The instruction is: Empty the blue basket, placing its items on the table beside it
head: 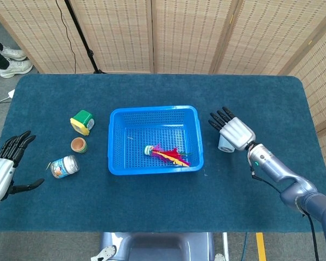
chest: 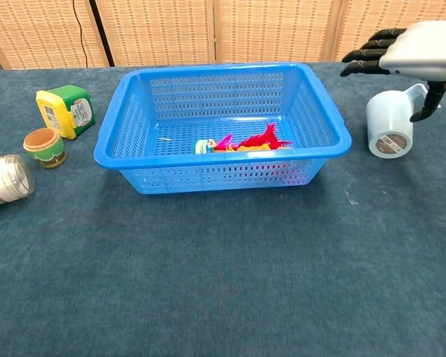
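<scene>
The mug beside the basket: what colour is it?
Pale blue mug; the chest view shows it best.

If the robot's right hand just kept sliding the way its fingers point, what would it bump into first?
Probably the blue basket. The right hand sits over the mug with fingers aimed toward the basket's far right corner, though they might just pass behind it; depth is hard to judge.

Both views are evenly and brightly lit by diffuse overhead light. Only soft, short shadows are cast on the tabletop (head: 152, 206). No glare is seen. Focus is sharp throughout, without motion blur. Slight wide-angle bending is noticed at the head view's edges.
</scene>
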`<state>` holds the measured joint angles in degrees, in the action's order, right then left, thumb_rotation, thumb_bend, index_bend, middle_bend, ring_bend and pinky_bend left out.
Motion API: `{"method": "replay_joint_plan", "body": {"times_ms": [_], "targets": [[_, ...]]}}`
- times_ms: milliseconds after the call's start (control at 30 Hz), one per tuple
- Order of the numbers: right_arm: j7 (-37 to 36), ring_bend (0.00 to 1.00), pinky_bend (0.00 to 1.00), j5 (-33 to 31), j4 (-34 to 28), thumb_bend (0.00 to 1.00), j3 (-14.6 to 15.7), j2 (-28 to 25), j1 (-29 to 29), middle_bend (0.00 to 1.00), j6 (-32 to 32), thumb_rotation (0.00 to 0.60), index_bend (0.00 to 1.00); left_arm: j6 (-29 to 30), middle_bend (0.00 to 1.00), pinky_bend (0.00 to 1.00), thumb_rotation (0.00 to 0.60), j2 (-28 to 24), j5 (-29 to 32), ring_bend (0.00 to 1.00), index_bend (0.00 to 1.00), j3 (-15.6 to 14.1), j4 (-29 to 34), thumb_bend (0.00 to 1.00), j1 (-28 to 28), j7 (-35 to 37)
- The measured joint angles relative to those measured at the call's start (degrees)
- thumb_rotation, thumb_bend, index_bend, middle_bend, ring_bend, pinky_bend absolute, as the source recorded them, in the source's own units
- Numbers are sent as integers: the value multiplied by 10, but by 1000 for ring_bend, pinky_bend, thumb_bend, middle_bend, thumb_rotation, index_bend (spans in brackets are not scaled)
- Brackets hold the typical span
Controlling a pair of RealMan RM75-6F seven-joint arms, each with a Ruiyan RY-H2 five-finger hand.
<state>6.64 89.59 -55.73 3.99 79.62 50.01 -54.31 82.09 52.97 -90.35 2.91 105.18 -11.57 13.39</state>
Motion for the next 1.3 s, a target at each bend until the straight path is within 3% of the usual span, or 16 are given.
{"method": "replay_joint_plan", "body": {"times_ms": [133, 267, 433, 600, 800, 1033, 1300], "targets": [[94, 0, 0, -66, -153, 0, -43, -59, 9, 0, 24, 600, 0, -1, 0, 0, 600, -3, -2, 0, 0, -1, -2, 130, -1, 8], [135, 0, 0, -163, -274, 0, -91, -100, 22, 0, 54, 600, 0, -3, 0, 0, 600, -4, -3, 0, 0, -1, -4, 130, -2, 14], [147, 0, 0, -316, -344, 0, -147, -120, 59, 0, 103, 600, 0, -5, 0, 0, 600, -7, -6, 0, 0, -3, -5, 131, -3, 21], [162, 0, 0, -471, -356, 0, -170, -101, 115, 0, 136, 600, 0, -3, 0, 0, 600, -11, -10, 0, 0, -4, -9, 131, -2, 34], [219, 0, 0, -667, -332, 0, -147, -48, 212, 0, 158, 600, 0, -1, 0, 0, 600, -16, -11, 0, 0, -6, -19, 131, 0, 59], [277, 0, 0, -873, -308, 0, -88, -14, 323, 0, 195, 600, 0, -3, 0, 0, 600, -20, -6, 0, 0, -5, -29, 130, -1, 80], [307, 0, 0, -974, -284, 0, -37, 40, 390, 0, 197, 600, 0, -11, 0, 0, 600, -19, -5, 0, 0, -4, -29, 130, -6, 77]]}}
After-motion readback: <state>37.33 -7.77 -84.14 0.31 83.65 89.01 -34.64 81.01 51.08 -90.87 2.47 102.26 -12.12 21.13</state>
